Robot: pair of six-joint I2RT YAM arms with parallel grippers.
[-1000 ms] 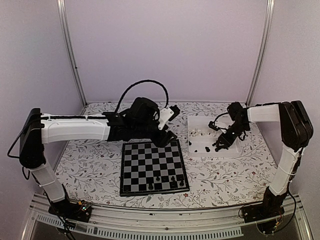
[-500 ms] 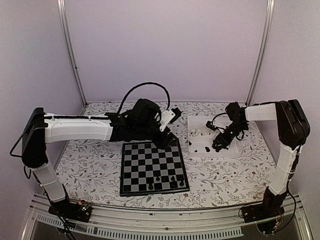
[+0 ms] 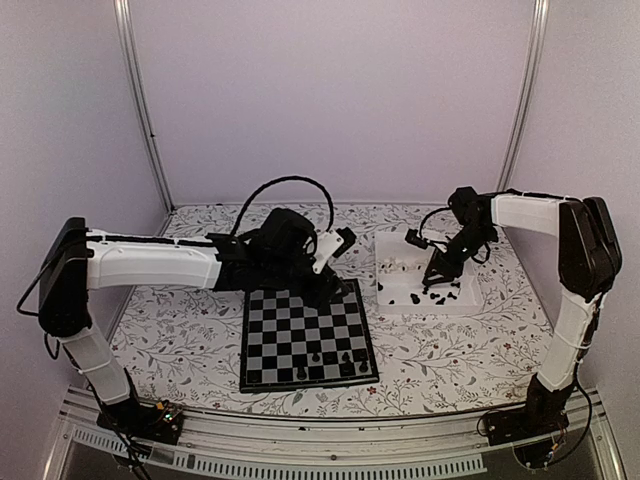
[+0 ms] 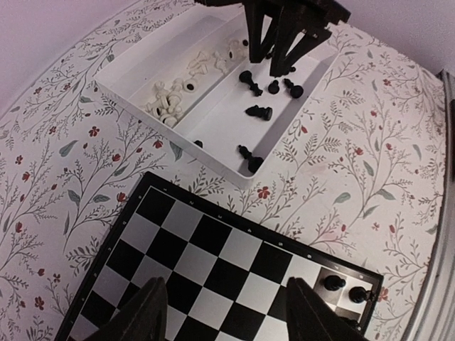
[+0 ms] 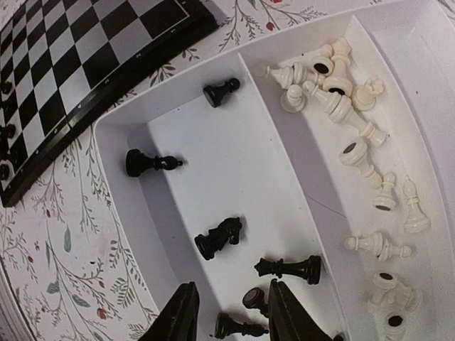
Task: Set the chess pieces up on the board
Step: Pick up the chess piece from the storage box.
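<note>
**Chess set, partly laid out: board, tray, two grippers.**

We are listing the board as lying flat on the flowered surface, with a few black pieces standing near its near right corner. The tray is sitting just beside the board's far right corner, holding more black ones in one compartment and white pieces in the other. The left gripper is hovering over the board, jaws apart and empty. The right gripper is hanging low in the tray, jaws apart, with two black pieces showing between them on the tray floor below.
</note>
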